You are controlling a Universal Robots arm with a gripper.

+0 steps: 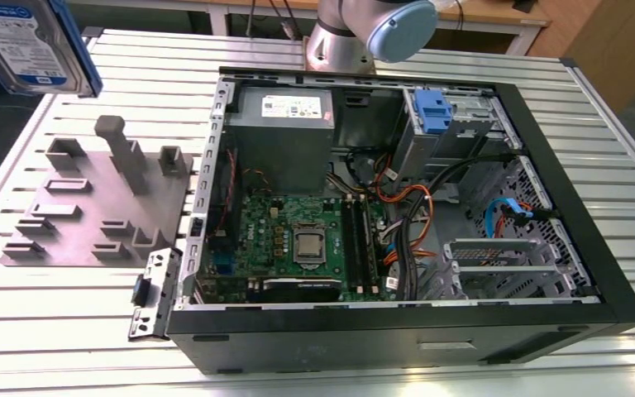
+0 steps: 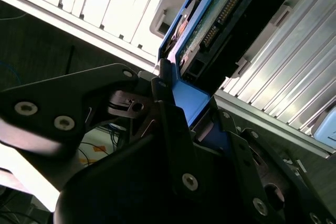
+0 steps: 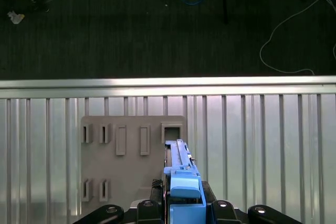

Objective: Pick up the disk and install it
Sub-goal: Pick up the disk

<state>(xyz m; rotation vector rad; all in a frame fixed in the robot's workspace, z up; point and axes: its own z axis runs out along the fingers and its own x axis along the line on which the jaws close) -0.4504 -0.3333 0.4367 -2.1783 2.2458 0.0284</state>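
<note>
1. black fingers (image 2: 168, 129) of the gripper (image 2: 194, 114) sit closest in the second wrist view. they are clenched on the blue carrier frame of the disk (image 2: 231, 14). the frame's end is pinched between the jaws, and the drive body juts out past the tips with its circuit side showing.
2. in the first wrist view the disk (image 3: 181, 174) stands edge-on between the jaws. the grey fixture plate (image 3: 131, 156) lies beyond the tips, apart from it, and no slot of the plate holds the disk.
3. in the exterior view the disk (image 1: 31, 41) hangs in the air, label side out. it is clear of the slatted table (image 1: 53, 331) and well apart from the open computer case (image 1: 406, 318).
4. step in hand, as i judge it: the pick-up is done, the disk is being carried, and installing has not begun.
5. my guess for its seat is the drive bay (image 1: 472, 116) just below the loose blue cable (image 1: 432, 112), across the case from the jaws.
6. the next move calls for a firm hold, since the jaws grip only one end. it also needs clearance over the case wall and the cables (image 1: 417, 198), and the disk must be turned to line up with the bay before it goes in.
</note>
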